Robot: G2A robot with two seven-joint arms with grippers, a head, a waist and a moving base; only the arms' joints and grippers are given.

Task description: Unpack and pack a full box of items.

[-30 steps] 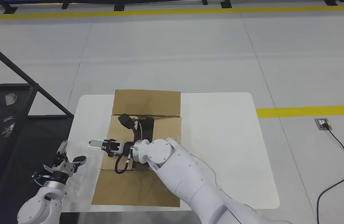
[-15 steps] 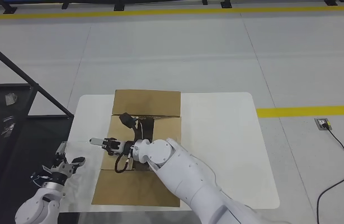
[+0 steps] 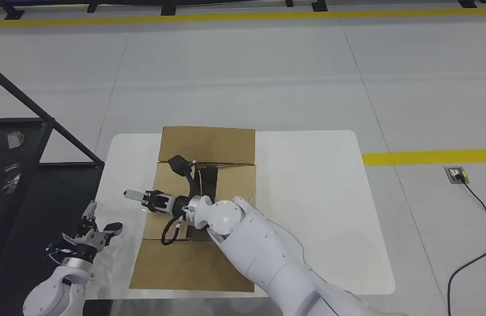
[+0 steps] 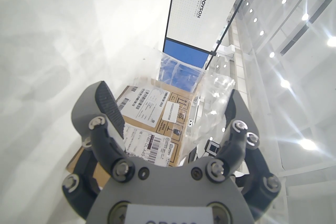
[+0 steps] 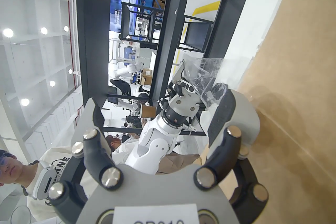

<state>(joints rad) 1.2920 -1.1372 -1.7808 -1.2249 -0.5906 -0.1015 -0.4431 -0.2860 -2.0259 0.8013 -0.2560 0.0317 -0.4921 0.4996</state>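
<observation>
Unpacking seemed under way; the right gripper (image 5: pixel 158 100) and left gripper (image 4: pixel 168 89) both had jaws spread; the clear crinkly plastic bag (image 4: pixel 215 84) sat just past the left jaws; next it would need a soft pinch.

The right arm (image 3: pixel 250 245) stretches low across the table (image 3: pixel 322 205) toward its left edge, wrist straight, and the right gripper (image 3: pixel 136 195) has its fingers spread apart. The left gripper (image 3: pixel 100 221) hovers just off the left edge near the robot-side corner, its fingers also spread wide.
</observation>
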